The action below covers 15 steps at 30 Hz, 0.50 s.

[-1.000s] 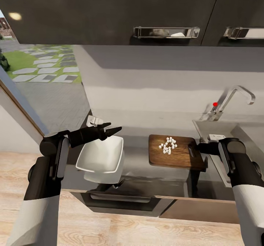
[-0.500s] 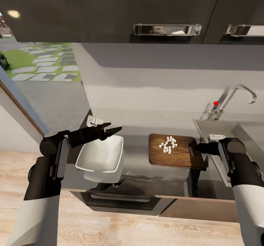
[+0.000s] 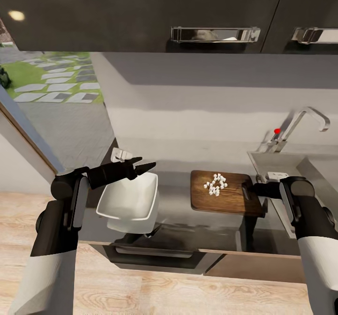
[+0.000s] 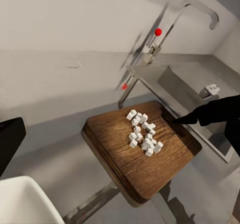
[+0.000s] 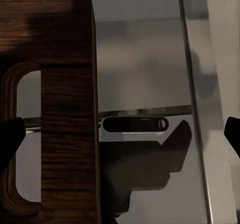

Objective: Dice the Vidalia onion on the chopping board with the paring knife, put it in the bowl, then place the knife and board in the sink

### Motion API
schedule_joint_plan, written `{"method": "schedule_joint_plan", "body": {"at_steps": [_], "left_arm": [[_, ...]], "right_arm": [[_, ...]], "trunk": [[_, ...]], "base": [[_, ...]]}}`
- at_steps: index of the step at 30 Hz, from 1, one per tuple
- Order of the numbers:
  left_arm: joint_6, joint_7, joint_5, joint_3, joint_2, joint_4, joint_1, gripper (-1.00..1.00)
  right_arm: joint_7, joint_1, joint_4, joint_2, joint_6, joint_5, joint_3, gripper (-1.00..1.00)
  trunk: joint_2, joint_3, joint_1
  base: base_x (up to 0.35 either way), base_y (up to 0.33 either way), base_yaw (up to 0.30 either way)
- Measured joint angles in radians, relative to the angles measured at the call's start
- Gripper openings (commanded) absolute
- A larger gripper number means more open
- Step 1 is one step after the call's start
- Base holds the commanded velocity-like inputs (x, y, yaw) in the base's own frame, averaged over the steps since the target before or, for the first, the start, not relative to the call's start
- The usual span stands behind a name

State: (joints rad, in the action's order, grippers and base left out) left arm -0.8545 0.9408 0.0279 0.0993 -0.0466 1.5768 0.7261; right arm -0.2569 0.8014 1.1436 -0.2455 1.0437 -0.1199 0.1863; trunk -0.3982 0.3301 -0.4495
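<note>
The chopping board (image 3: 224, 194) lay on the glossy dark countertop (image 3: 180, 221), its slotted handle end turned toward the sink (image 3: 286, 162) on the robot's right. A loose cluster of small white diced onion pieces (image 3: 215, 185) sat on the board's far half, and the left wrist view showed the same pile (image 4: 144, 136) near the middle of the wooden surface (image 4: 125, 154), with the chrome tap (image 4: 192, 14) and its red dot behind it. The white bowl (image 3: 129, 198) stood on the countertop to the left of the board, well apart from it and holding nothing that could be seen. The left gripper (image 3: 143, 167) hovered above the bowl's far rim, its dark fingers spread wide apart with nothing between them, so it appeared open and empty, though the gap could not be judged exactly. The right gripper (image 3: 251, 191) reached in at the board's handle end, and in the right wrist view the board's edge (image 5: 67, 109) and handle slot lay between two widely parted fingertips (image 5: 10, 134), one tip overlapping the slot; whether either finger touched the wood could not be told. A small white fitting (image 3: 278, 176) on the right arm's wrist showed over the sink.
</note>
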Motion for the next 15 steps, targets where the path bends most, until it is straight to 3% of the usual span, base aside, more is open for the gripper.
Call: {"method": "schedule_joint_plan", "body": {"at_steps": [15], "left_arm": [[0.000,0.000,0.000,0.000,0.000,-0.002,0.000,1.00]], "right_arm": [[0.000,0.000,0.000,0.000,0.000,0.000,0.000,1.00]], "trunk": [[0.000,0.006,0.000]], "base": [[0.000,0.000,0.000]]}}
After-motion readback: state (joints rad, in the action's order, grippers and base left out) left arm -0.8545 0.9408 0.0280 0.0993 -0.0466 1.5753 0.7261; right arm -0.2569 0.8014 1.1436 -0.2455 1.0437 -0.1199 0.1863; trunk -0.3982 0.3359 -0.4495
